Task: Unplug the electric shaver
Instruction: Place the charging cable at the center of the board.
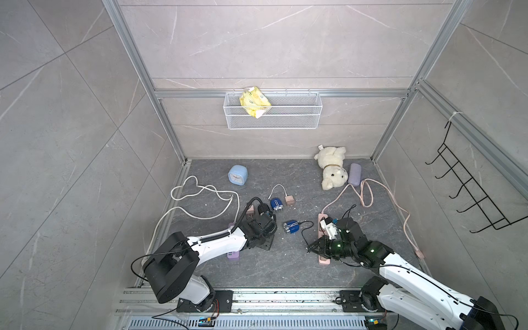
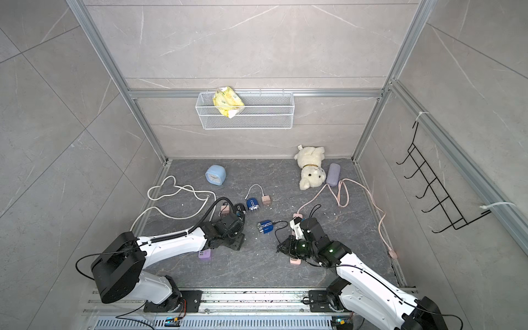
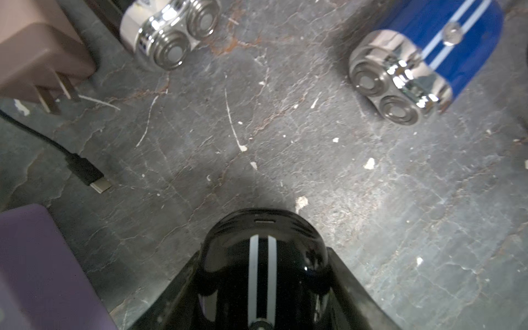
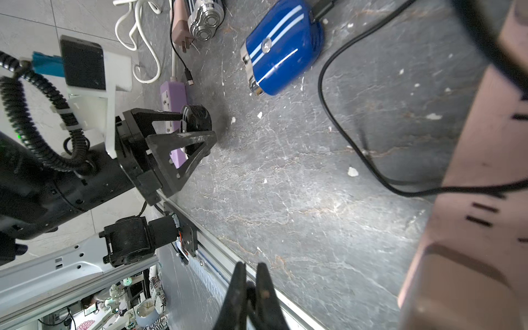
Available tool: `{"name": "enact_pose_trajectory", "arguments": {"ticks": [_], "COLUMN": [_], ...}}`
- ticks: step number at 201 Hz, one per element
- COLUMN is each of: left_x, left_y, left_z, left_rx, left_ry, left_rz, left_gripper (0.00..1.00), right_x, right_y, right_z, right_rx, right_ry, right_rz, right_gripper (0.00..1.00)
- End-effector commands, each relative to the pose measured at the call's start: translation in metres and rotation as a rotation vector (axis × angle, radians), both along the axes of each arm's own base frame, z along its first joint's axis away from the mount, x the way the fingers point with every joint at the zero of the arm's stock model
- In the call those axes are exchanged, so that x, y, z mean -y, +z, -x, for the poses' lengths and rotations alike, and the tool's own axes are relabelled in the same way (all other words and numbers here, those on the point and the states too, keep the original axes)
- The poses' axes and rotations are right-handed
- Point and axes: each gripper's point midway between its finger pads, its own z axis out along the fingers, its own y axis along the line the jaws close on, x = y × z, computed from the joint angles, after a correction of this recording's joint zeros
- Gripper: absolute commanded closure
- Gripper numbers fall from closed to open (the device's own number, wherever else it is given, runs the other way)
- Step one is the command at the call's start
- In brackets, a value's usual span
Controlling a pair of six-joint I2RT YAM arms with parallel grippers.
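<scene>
I see the dark stone bench (image 1: 257,268) with both arms reaching over its front half. The pink power strip (image 2: 295,261) lies toward the front right, the purple power strip (image 4: 171,94) toward the front left. My left gripper (image 4: 200,123) sits just beside the purple strip, its fingers (image 3: 340,265) clamped on the sides of the black electric shaver (image 3: 263,257). The shaver has white stripes and its charging-port end points away from the wrist.

My right gripper (image 4: 251,268) hangs over the bench by the front end of the pink strip, fingers pressed together with nothing between them. A blue shaver (image 1: 291,227) lies between the two arms, and a black cable meets its rear end. A second shaver (image 3: 168,34) lies further back, next to a pinkish plug adapter (image 3: 37,57). The black USB-C plug (image 3: 94,178) lies loose on the bench, apart from the black shaver.
</scene>
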Motion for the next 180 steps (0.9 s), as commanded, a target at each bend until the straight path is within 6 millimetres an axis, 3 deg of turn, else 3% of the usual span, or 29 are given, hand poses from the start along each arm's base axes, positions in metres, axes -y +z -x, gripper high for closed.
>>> {"name": "enact_pose_trajectory", "arguments": {"ticks": [1,33,138,180], "left_x": [0.008,0.007,-0.004,0.001], "left_y": [-0.001,-0.013,-0.037,-0.026], "left_z": [-0.003,0.0,0.005,0.005], "left_rx": [-0.013,-0.041,-0.108,-0.119], "left_ry": [0.019,0.02,0.058,0.052], "left_rz": [0.067,0.045,-0.029,-0.013], "left_gripper": [0.5,0.48,0.27,0.2], "right_x": [0.002,0.001,-0.003,-0.005], "right_y": [-0.001,-0.004,-0.007,-0.004], "right_z": [0.001,0.001,-0.001,-0.001], "right_rx": [0.006,-0.001,-0.01,-0.011], "right_ry": [0.011,0.012,0.017,0.031], "right_rz": [0.015,0.018,0.014,0.009], "right_gripper": [1.0,1.0,1.0,1.0]}}
